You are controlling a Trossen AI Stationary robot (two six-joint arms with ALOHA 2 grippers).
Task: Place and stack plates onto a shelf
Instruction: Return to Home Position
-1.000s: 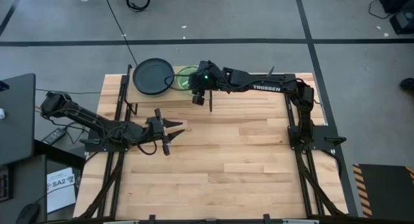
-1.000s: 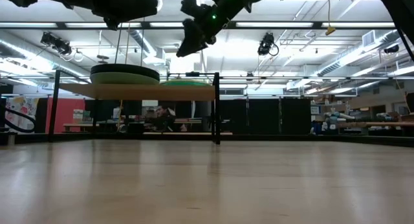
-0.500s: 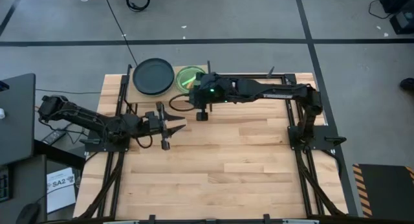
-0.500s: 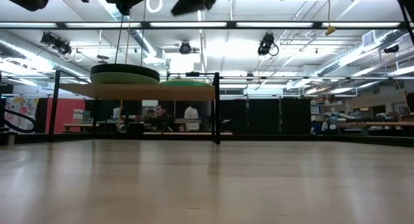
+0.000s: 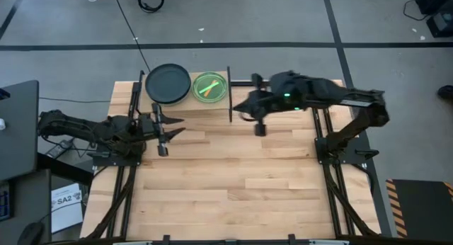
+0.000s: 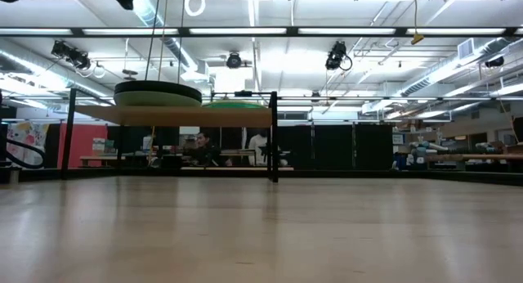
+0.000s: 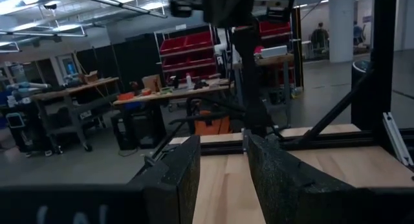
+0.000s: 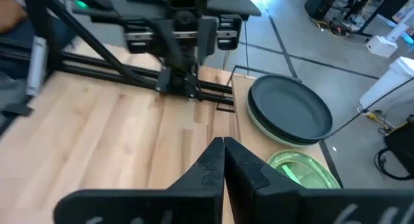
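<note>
The right arm has drawn back from the shelf point(image 6: 229, 116) toward the upper right of the high view, and its hand point(image 8: 224, 146) is pinched together and holds nothing. The left hand point(image 7: 222, 146) has slid toward the left edge, its fingers a narrow gap apart and empty. The shelf stands at the upper edge of the tabletop point(image 5: 233, 181), left of centre. On it a black plate point(image 5: 168, 83) tops a stack with a pale mint plate point(image 6: 157, 98) beneath, and just beside it a bright green plate point(image 5: 209, 87) tops the second stack

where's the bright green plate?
Bright green plate: high view, right half of the shelf, beside the black plate; right end effector sits shut just right of the shelf.
</note>
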